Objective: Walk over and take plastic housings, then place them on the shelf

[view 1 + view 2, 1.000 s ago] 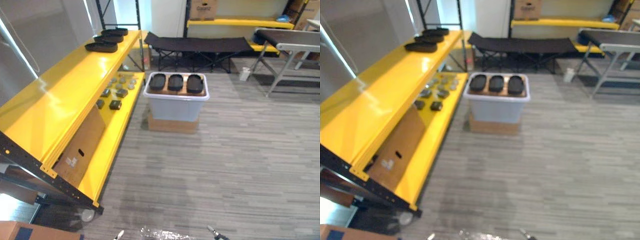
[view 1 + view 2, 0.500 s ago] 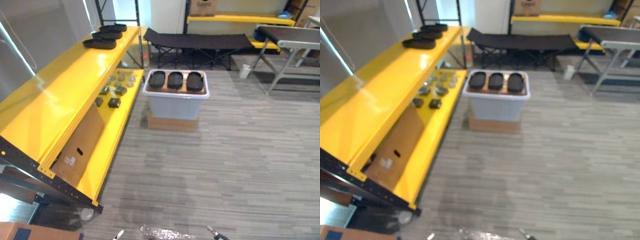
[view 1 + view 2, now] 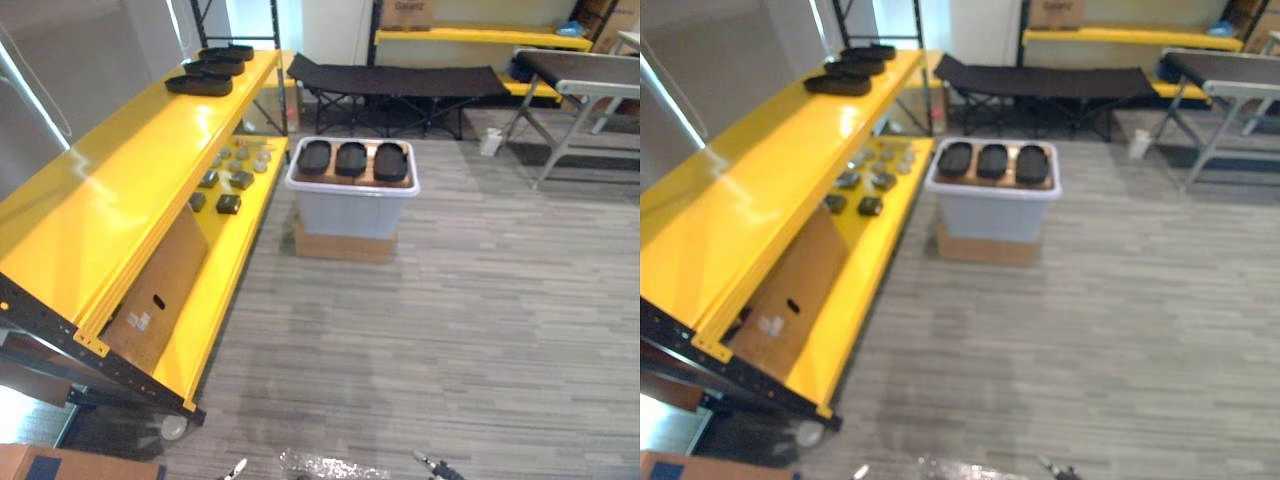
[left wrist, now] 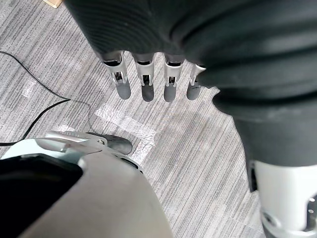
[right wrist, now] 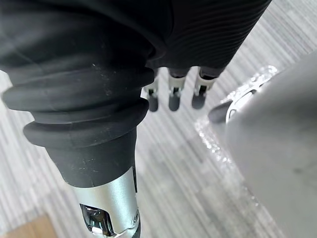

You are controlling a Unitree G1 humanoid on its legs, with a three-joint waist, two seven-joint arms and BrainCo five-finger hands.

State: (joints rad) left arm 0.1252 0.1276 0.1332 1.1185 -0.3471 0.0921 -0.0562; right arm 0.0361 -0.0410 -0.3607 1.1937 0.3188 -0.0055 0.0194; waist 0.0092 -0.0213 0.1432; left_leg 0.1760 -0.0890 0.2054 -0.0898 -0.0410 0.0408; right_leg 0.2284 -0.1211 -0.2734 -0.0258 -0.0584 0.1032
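**Robot on the way to the bin; three housings shelved, three left to take**

Nearest, both hands hang over the grey floor [image 3: 480, 330]. The left hand [image 4: 147, 79] and the right hand [image 5: 174, 94] have straight, relaxed fingers and hold nothing.

In the centre of the frame, well apart from the robot, a grey bin [image 3: 350, 212] carries three black plastic housings [image 3: 351, 160] side by side on a brown sheet. They look like shallow oval trays, dark and smooth.

Farther, in the upper left, three shelved housings [image 3: 207, 82] of the same kind lie on the yellow shelf [image 3: 120, 190]. I judge the walk is not finished, and no grasp has begun.
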